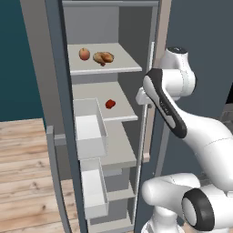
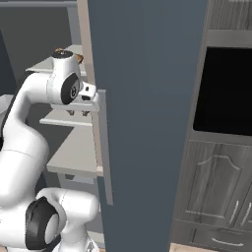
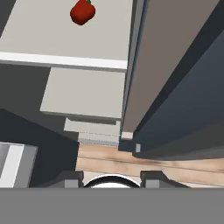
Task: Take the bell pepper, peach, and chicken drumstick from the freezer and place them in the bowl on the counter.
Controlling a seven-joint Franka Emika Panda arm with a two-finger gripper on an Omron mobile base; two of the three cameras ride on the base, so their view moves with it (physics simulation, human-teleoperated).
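The gripper [image 3: 112,178] shows in the hand view as two small dark fingertips [image 3: 70,178] at the bottom edge, standing apart with a clear gap between them and nothing held in it; how wide that gap is for these jaws cannot be told. In the right base view the hand sits just beside the inner edge of the closed door to the right of the freezer opening [image 2: 147,98], at the height of the middle shelves.

Directly past the fingertips, looking down, lies the wooden floor [image 3: 144,164], and above it in that view a stack of pale grey shelves [image 3: 85,94] of the freezer [image 1: 111,32] stepping away. On the farthest shelf in the hand view, well beyond the fingers and a little toward the left fingertip's side, lies the bell pepper [image 3: 82,12], red and glossy, well apart from the gripper.

In the left base view the pepper rests alone on the second shelf, and the white door bins [image 1: 90,129] hang in front of it. Farther still, one shelf higher, the peach [image 1: 84,54] and the chicken drumstick [image 1: 103,58] lie just beside each other, with the peach on the left.
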